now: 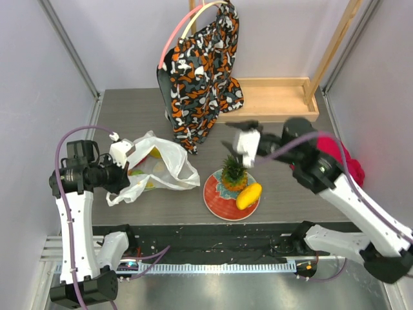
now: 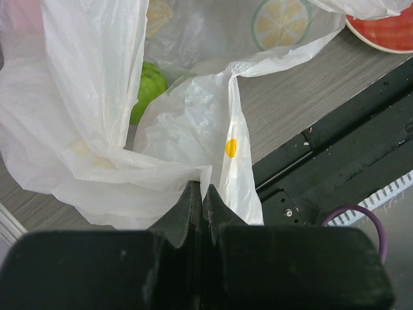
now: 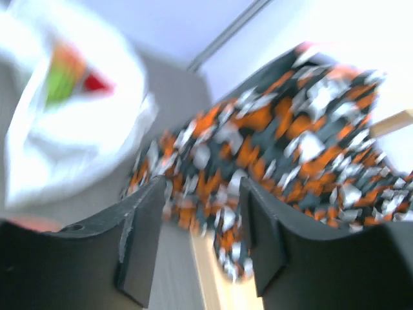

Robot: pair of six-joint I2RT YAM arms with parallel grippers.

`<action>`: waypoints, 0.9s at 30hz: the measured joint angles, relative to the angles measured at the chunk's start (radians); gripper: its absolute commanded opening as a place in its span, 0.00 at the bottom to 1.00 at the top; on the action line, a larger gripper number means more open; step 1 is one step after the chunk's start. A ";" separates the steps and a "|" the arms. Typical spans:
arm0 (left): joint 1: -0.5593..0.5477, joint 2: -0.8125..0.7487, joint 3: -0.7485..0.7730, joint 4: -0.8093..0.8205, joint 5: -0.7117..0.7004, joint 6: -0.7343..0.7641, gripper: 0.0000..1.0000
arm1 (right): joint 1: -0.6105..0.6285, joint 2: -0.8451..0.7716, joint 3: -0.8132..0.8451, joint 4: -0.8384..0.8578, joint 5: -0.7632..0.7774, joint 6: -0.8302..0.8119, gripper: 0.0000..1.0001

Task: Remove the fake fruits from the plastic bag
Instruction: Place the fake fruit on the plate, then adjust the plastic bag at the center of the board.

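Observation:
The plastic bag (image 1: 158, 169) lies crumpled at the left of the table. My left gripper (image 1: 126, 165) is shut on its near edge; in the left wrist view the fingertips (image 2: 199, 188) pinch a fold of the bag (image 2: 97, 129). A green lime (image 2: 147, 90) and a lemon-slice piece (image 2: 282, 22) show through the film. A pineapple (image 1: 233, 173) and a yellow mango (image 1: 249, 196) rest on the red plate (image 1: 215, 200). My right gripper (image 1: 233, 134) hangs open and empty above the plate's far side. Its blurred wrist view (image 3: 203, 187) shows the bag (image 3: 64, 142) with green and red pieces (image 3: 61, 84) inside.
An orange-black-white patterned cloth bag (image 1: 203, 71) hangs at the back centre, also filling the right wrist view (image 3: 297, 129). A wooden tray (image 1: 274, 100) sits behind it and a red cloth (image 1: 345, 158) lies at the right. The black table edge (image 2: 335, 155) runs near the left gripper.

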State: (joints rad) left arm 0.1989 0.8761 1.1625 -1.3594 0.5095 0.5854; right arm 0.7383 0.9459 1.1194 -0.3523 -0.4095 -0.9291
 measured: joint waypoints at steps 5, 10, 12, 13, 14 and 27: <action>0.000 -0.003 0.014 -0.001 -0.002 -0.004 0.00 | 0.029 0.325 0.297 0.246 -0.020 0.334 0.38; 0.000 -0.004 0.039 0.000 -0.002 -0.022 0.00 | 0.130 0.531 0.318 0.316 -0.095 0.546 0.31; 0.000 -0.004 0.047 0.000 -0.001 -0.031 0.00 | 0.169 0.597 0.312 0.329 -0.126 0.624 0.31; 0.000 -0.004 0.050 0.000 -0.001 -0.034 0.00 | 0.184 0.624 0.303 0.332 -0.141 0.660 0.31; 0.000 -0.004 0.053 0.000 -0.001 -0.036 0.00 | 0.198 0.644 0.287 0.340 -0.154 0.694 0.31; 0.000 -0.045 0.100 0.000 -0.023 -0.044 0.00 | 0.218 0.764 0.116 0.418 0.127 0.948 0.38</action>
State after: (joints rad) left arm 0.1989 0.8314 1.2625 -1.3598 0.4866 0.5411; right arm 0.9562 1.7100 1.2354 0.0658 -0.2825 0.0185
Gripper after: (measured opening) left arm 0.016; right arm 0.383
